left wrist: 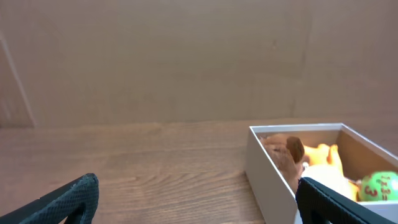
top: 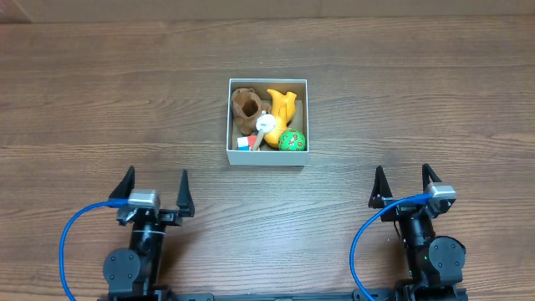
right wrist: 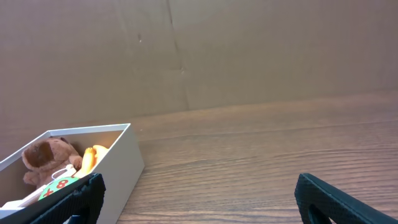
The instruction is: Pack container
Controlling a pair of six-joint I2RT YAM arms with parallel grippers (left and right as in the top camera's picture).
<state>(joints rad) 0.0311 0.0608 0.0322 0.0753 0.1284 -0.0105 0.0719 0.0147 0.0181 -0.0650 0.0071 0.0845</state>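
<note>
- Container sits mid-table, far of both arms, with a brown plush, yellow toy and green ball inside.
- Left gripper and right gripper at near edge, jaws wide, empty.
- Packing looks finished; next move only calls for checking for stray toys.

overhead: high, straight down on table | wrist views: low at near edge, facing far edge | shared by all three: container

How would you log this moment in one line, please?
left gripper: open, empty | right gripper: open, empty | container: mid-table, holding brown plush, yellow toy, green ball
</note>
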